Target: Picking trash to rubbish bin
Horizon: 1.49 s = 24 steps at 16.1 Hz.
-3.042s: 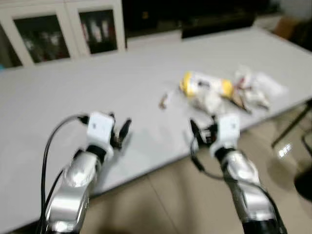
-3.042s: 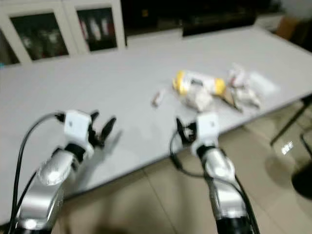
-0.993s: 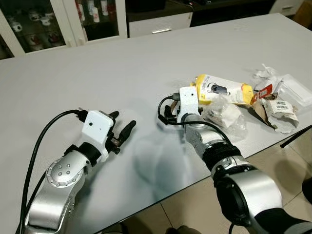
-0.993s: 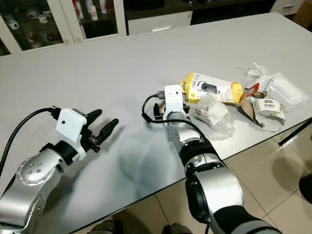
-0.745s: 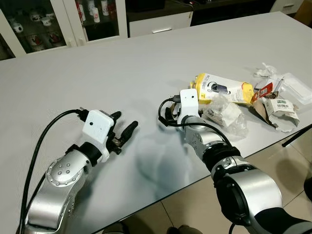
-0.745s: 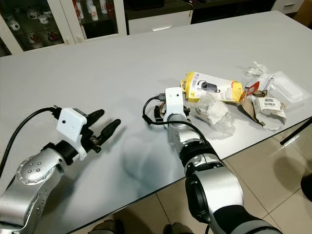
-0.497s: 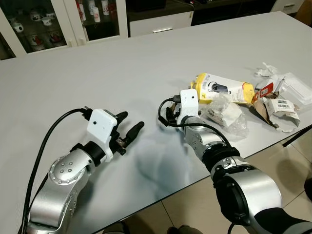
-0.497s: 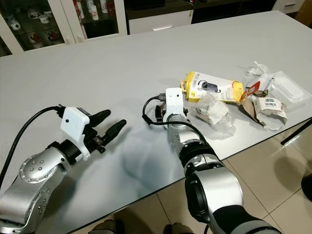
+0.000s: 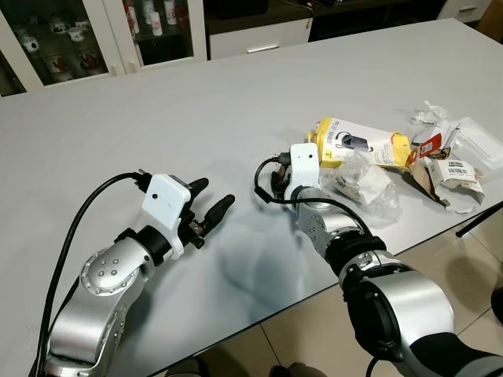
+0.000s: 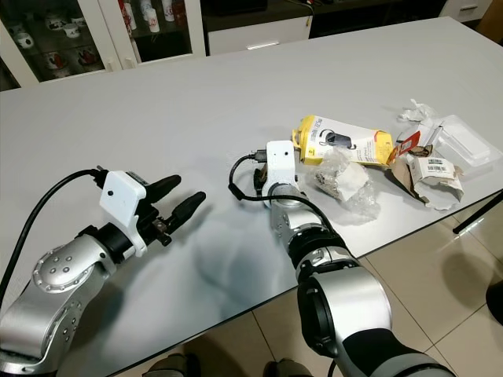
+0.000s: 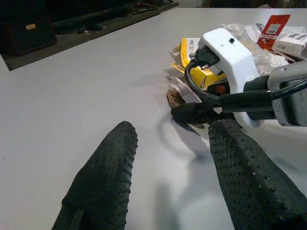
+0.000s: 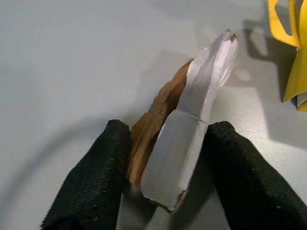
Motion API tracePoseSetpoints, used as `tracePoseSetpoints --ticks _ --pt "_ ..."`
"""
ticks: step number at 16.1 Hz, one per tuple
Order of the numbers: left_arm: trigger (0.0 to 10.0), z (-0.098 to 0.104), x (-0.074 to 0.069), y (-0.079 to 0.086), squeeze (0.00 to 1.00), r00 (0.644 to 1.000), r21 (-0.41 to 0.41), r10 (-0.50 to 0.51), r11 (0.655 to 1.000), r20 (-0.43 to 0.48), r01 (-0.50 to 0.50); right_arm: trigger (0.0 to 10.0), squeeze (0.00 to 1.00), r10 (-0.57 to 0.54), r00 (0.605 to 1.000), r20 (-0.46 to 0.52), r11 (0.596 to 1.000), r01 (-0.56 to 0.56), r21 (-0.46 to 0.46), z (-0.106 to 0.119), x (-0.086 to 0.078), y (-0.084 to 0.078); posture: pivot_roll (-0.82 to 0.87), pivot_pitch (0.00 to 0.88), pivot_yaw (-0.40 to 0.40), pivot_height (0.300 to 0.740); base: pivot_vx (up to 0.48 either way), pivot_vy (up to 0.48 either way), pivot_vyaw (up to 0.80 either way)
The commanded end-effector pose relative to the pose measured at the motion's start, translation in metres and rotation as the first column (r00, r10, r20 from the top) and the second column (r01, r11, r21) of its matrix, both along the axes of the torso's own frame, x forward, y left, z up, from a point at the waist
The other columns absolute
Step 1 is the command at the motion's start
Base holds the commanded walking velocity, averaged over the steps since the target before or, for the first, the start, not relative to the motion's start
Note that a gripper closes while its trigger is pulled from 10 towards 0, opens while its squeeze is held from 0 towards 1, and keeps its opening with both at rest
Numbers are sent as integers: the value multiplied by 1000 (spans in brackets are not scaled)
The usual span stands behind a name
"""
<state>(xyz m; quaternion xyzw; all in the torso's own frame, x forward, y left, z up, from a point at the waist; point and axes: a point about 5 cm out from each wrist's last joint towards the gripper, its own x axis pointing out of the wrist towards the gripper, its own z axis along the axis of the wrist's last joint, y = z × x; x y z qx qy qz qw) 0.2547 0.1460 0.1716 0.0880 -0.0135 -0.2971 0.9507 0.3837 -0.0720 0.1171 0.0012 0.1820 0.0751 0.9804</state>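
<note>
A small torn scrap of brown-and-white cardboard [image 12: 192, 110] lies on the grey table [image 9: 157, 110], just left of the trash pile. My right gripper [image 12: 168, 127] reaches over the table's middle and is shut on the scrap, one black finger pressed against each side. The scrap [image 11: 178, 93] also peeks out past the right gripper's white wrist housing in the left wrist view. My left gripper [image 9: 211, 206] hovers open over bare table to the left, pointing toward the right gripper with nothing between its fingers.
A yellow package [image 9: 357, 144], crumpled clear plastic [image 9: 363, 182], torn labelled cardboard [image 9: 448, 173] and a clear tray [image 9: 475, 144] lie at the right. The table's front edge runs close by, over tiled floor. Glass-door cabinets [image 9: 47, 23] stand behind.
Three seconds ago both arms were short of the trash in a blurred view. Within the last second my left gripper has slid a little forward and right; the right gripper has stayed at the scrap.
</note>
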Motion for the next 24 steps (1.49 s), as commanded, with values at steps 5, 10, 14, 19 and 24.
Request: tracePoseSetpoints --ticks 5,10,14,19,24 --pt "10000 -1 3 -5 0 1000 -10 -18 1000 5 18 0 0 18 999 30 1000 -19 7 4 1 1 3 96 -33 740 0 0 0" --pt "10000 -5 6 -5 0 1000 -20 1 1000 -2 -1 0 0 65 992 111 998 -65 -2 8 1 0 -2 87 -29 740 0 0 0" --pt "10000 -9 12 -1 0 998 -22 58 998 4 -58 0 0 79 974 213 992 -97 78 5 -7 -13 -14 84 -20 740 0 0 0" --pt "10000 -14 17 6 0 982 -77 184 980 -34 -186 0 0 159 847 508 971 -228 76 40 -51 -42 -25 74 -30 740 0 0 0" --pt "10000 -15 10 1 0 975 -107 221 969 -35 -224 10000 0 68 840 538 973 -175 150 46 -98 -59 -36 76 -22 740 0 0 0"
